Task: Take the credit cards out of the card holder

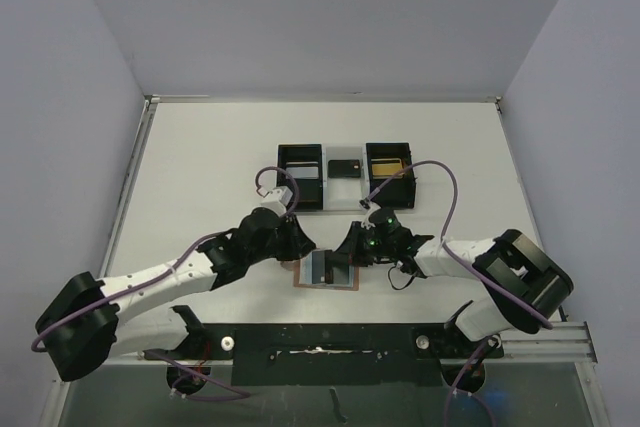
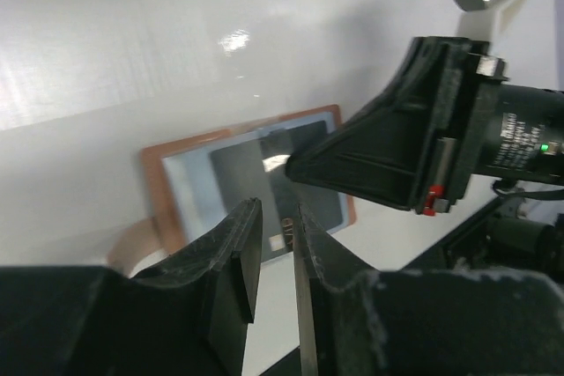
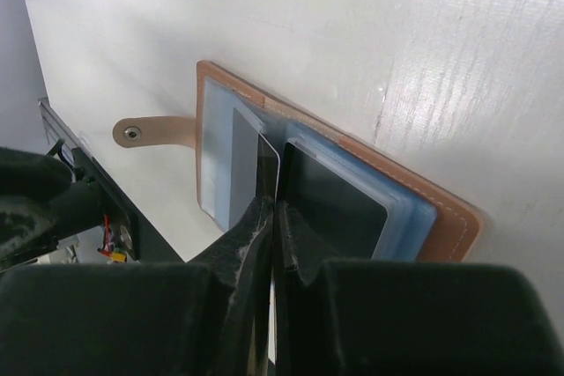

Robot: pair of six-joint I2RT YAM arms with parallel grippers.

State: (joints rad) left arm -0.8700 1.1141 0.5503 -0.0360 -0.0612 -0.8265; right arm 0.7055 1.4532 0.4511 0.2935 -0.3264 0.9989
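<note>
Where the wallet (image 1: 328, 269) sits: flat open on the table (image 1: 200, 167), close to the near edge
Right gripper (image 3: 273, 217): pinched shut on the grey card (image 3: 242, 160), right at the fold
Left gripper (image 2: 278, 226): fingers a crack apart, gripping nothing, by the wallet's left edge
Dark card (image 3: 330, 204): tucked in the other blue pocket
Tray (image 1: 300, 205): further back, black card (image 1: 345, 166) in the white middle, gold card (image 1: 386, 162) in the right bin
</note>
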